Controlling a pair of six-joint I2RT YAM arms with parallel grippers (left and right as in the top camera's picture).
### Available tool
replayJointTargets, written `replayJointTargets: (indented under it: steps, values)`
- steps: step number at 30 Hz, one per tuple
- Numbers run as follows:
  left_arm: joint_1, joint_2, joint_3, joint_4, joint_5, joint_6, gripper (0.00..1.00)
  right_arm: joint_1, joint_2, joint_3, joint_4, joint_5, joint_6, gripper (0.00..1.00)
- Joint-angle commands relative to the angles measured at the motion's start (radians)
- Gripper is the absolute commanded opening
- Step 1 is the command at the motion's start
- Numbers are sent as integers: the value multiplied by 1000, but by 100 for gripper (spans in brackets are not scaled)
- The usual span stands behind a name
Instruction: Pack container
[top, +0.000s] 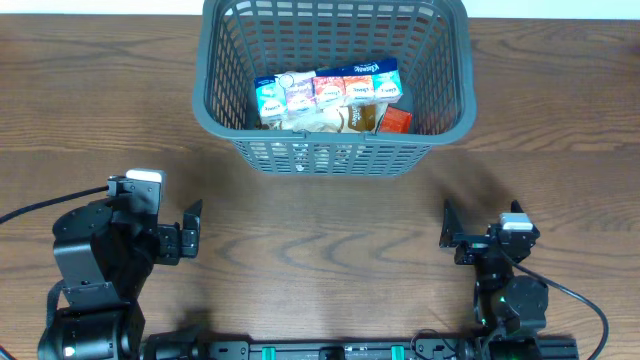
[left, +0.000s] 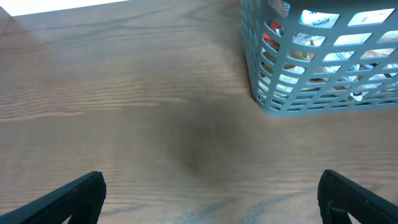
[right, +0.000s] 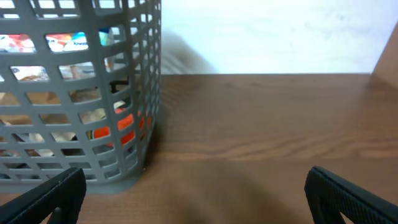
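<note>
A robotics lab bench: left arm (top: 95, 260) and right arm (top: 508, 285) at a wood-grain table (top: 320, 230) before a plain white wall (right: 280, 37).

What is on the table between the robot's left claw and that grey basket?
Nothing: only bare wooden table lies between the left gripper and the container, as the overhead view shows.
</note>
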Motion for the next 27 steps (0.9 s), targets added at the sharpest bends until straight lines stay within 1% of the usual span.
replayJointTargets:
  steps: [1,27]
  values:
    - [5,-5,2,0,-11,-9,99,-6,-10,-8,-2,-31,-47,99]
    - [5,-5,2,0,-11,-9,99,-5,-10,-8,1,-45,-54,99]
